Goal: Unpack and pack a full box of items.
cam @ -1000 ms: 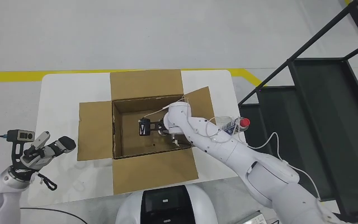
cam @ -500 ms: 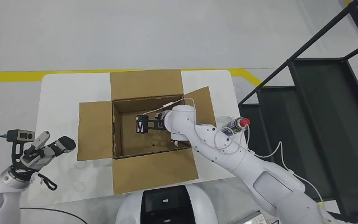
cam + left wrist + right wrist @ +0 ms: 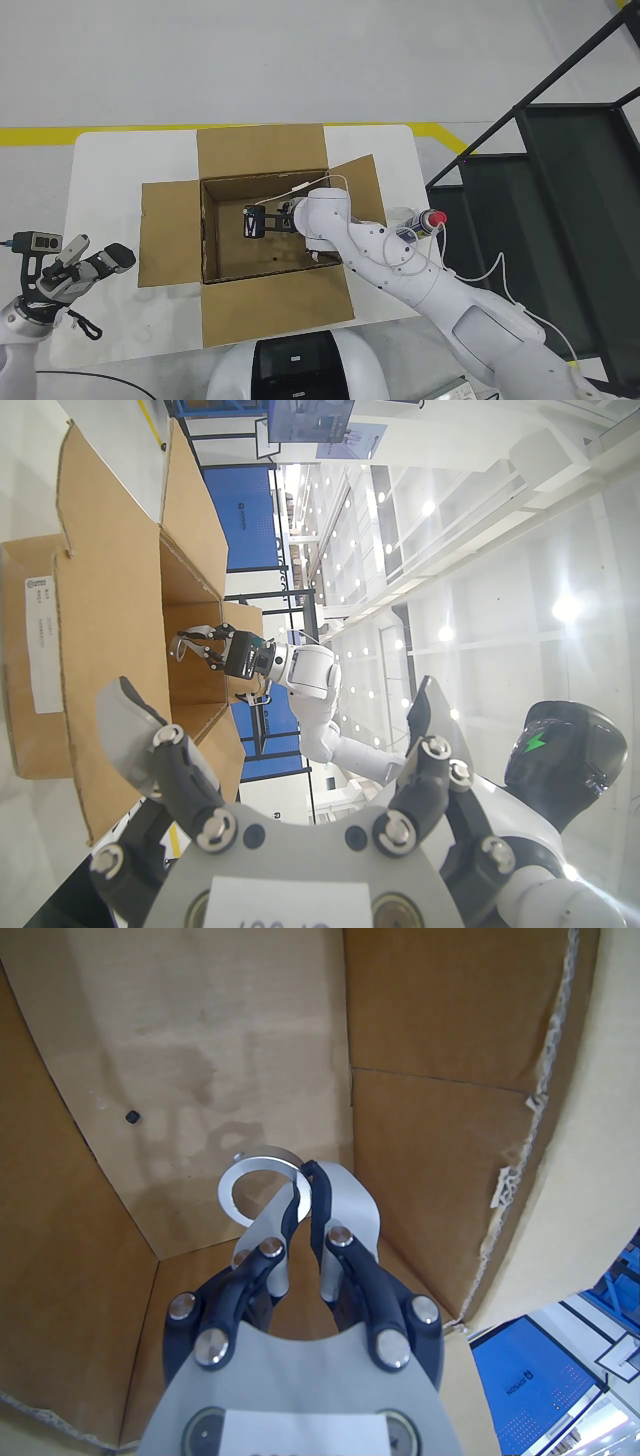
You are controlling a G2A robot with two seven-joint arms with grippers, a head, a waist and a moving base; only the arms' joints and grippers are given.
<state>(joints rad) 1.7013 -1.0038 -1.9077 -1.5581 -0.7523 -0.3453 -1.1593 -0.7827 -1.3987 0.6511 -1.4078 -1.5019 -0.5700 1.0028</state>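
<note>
An open cardboard box (image 3: 262, 150) stands in the middle of the white table (image 3: 110, 180), flaps folded out. My right gripper (image 3: 306, 1183) is inside it, above the floor, shut on the edge of a flat silver metal ring (image 3: 235, 1188). From above, the right gripper (image 3: 250, 222) hangs over the box's middle. In the left wrist view the box (image 3: 115, 600) lies ahead, with the right gripper (image 3: 192, 645) holding the ring (image 3: 175, 647) inside it. My left gripper (image 3: 100, 260) sits over the table's left part, open with nothing in it, its fingers (image 3: 125, 705) spread wide.
A bottle with a red cap (image 3: 425, 220) lies on the table right of the box, beside the right arm. A small black bit (image 3: 132, 1117) rests on the box floor. A black stair frame (image 3: 560, 170) stands to the right of the table.
The right arm swung its elbow in and lifted the ring slightly, then held still. The left arm has not moved.
</note>
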